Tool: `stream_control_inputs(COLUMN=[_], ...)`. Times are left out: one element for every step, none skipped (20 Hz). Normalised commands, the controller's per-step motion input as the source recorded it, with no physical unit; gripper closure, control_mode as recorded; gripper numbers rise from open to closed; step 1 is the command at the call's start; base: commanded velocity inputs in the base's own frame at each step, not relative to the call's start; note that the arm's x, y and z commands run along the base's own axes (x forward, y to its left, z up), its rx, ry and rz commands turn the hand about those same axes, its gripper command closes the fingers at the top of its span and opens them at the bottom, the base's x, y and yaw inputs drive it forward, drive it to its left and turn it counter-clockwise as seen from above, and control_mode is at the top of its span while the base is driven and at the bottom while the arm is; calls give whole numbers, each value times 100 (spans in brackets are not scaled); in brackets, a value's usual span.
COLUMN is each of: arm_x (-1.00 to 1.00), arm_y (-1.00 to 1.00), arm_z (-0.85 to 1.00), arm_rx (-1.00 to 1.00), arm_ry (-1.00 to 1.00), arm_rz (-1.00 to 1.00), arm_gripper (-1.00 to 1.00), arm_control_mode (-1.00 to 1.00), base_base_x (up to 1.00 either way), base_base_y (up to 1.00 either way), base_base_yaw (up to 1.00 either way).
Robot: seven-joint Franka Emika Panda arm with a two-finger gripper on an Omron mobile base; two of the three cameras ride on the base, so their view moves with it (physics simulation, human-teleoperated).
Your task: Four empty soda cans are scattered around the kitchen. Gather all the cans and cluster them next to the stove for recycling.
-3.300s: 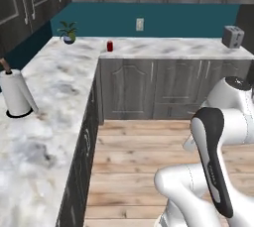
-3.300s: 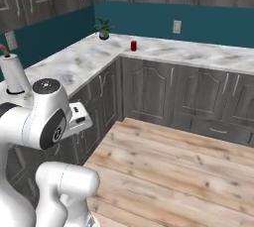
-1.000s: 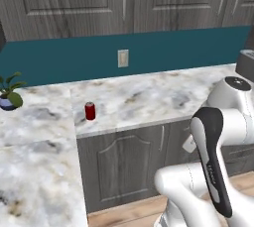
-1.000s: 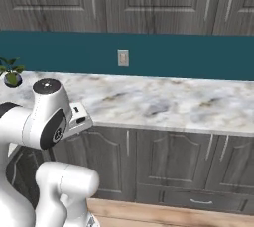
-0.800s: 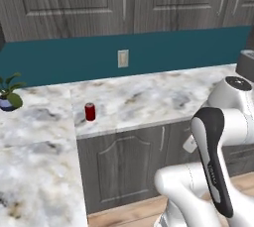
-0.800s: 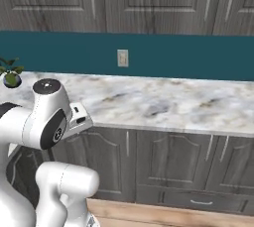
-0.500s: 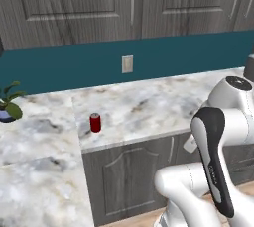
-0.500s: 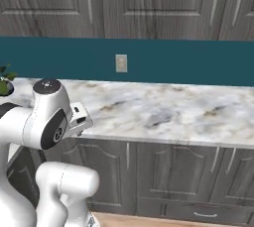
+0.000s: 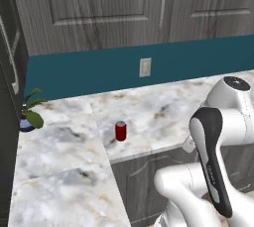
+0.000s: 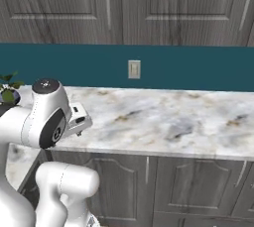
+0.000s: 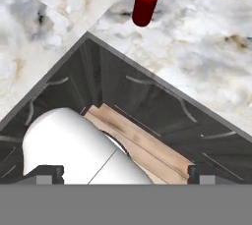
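arm folded, hand [image 11: 126, 175] wide open, empty

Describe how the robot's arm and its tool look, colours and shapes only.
The arm is glossy white, built of rounded, bulbous segments with a dark charcoal strip along one link and dark round joint caps. The tool ends in two small dark, blocky finger tips. No cables show.

Bare counter [image 9: 163, 117] all round red can [image 9: 120, 131]; potted plant [image 9: 29, 114] well left; cabinets [image 9: 109, 8] overhead.
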Motion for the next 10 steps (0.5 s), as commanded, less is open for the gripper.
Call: stream_control_inputs(arm_x=[37, 35, 36, 38, 42, 46, 52, 56, 61, 64], arm_y=[66, 65, 66, 75, 78, 79, 80, 82, 78, 65], arm_z=[7, 12, 11, 11, 10, 7, 6, 2, 0, 0], arm_rx=[0, 0, 0, 0, 0, 0, 0, 0, 0, 0], arm_ry=[-5, -7, -6, -7, -6, -6, -5, -4, -2, 0], arm_rz=[-8, -8, -8, -9, -9, -10, -11, -11, -11, -11], arm_gripper=[-100, -100, -100, -100, -100, -100, -100, -100, -100, -100], arm_control_mode=[-100, -100, -100, -100, -100, -100, -100, -100, -100, -100], base_base_x=[0, 0, 0, 0, 0, 0, 0, 0, 0, 0], base_base_y=[0, 0, 0, 0, 0, 0, 0, 0, 0, 0], base_base_yaw=[0, 0, 0, 0, 0, 0, 0, 0, 0, 0])
